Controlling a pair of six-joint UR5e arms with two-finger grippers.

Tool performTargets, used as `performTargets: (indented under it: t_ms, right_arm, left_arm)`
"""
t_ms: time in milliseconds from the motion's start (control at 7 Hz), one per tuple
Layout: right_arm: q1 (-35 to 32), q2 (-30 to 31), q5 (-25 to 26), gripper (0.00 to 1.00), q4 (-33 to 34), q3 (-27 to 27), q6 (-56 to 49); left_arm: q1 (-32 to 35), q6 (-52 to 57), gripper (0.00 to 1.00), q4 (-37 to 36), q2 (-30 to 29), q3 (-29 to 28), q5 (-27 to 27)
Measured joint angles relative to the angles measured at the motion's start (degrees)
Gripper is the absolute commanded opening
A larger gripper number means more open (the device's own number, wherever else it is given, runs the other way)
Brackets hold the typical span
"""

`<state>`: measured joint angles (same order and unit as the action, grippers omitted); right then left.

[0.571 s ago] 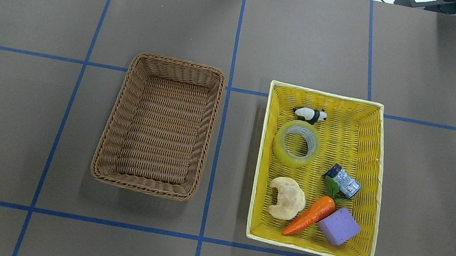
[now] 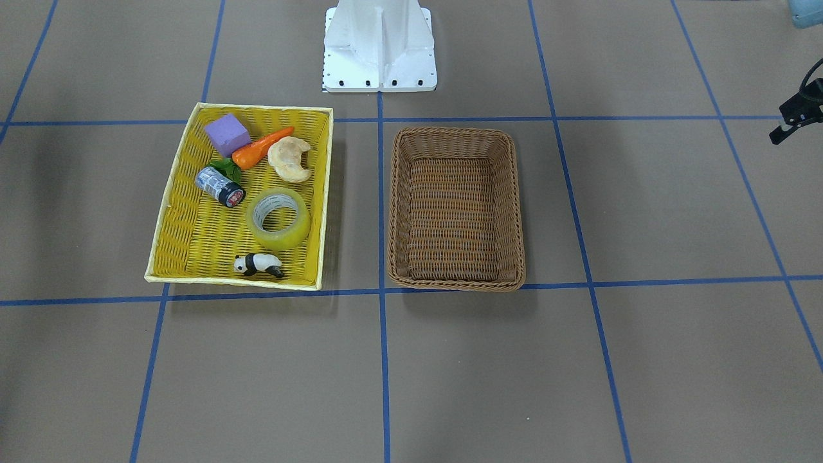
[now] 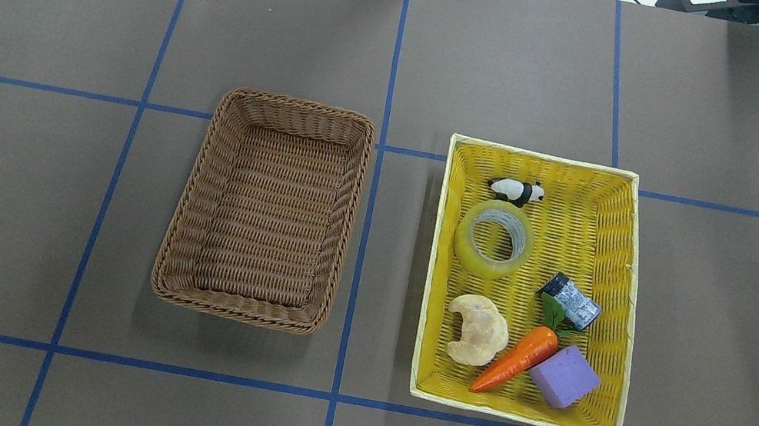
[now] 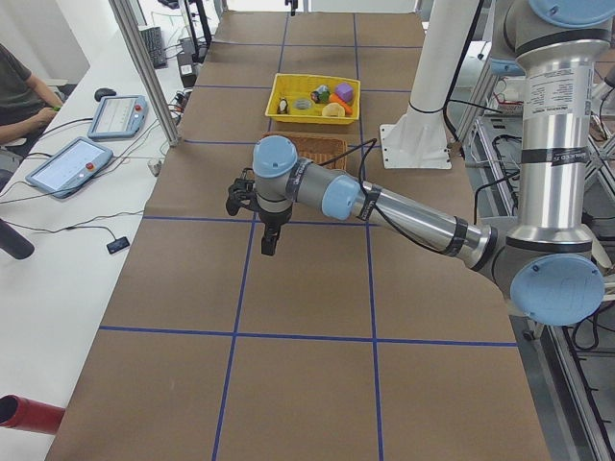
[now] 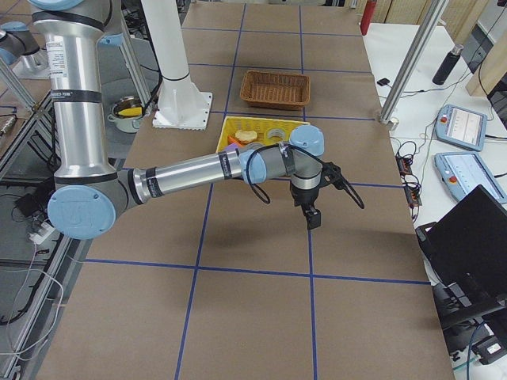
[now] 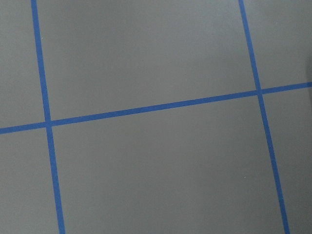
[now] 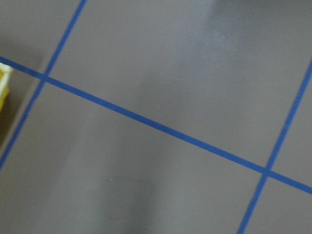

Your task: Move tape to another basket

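The tape (image 3: 495,240) lies flat in the yellow tray (image 3: 430,269), between a panda figure and a croissant; it also shows in the front view (image 2: 278,219). The brown wicker basket (image 3: 192,211) stands empty to the tray's left, about a hand's width away. My left gripper (image 4: 268,244) hangs over bare table far from both containers; a black part of it shows at the front view's right edge (image 2: 795,118). My right gripper (image 5: 312,218) hangs over bare table beyond the tray. I cannot tell whether either is open or shut. The left wrist view shows only table; the right one also shows a bit of the yellow tray.
The tray also holds a panda figure (image 3: 518,190), a croissant (image 3: 476,329), a carrot (image 3: 516,360), a purple block (image 3: 564,376) and a grey cylinder (image 3: 571,301). The robot base (image 2: 379,45) stands at the overhead view's bottom edge.
A small black part of the right gripper at the overhead view's right edge has gone out of that view. The tape, tray and basket have not moved.
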<state>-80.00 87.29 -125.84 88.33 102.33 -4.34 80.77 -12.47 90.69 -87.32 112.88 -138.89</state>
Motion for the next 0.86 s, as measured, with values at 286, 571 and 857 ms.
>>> performTargets:
  t_ms: [286,571,857]
  right_arm:
    - [0.1,0.5,-0.7,1.0,0.0,-0.1,0.1]
    - [0.0,1.4,-3.3,1.0,0.0,-0.2,0.1]
    - [0.0,2.1,-5.5,1.0,0.0,0.1,0.8]
  left_arm:
    - [0.0,0.0,0.98,0.0,0.4,0.0,0.4]
    - [0.0,0.0,0.98,0.0,0.8,0.0,0.5]
    - [0.0,-0.1,0.98,0.0,1.2,0.0,0.6]
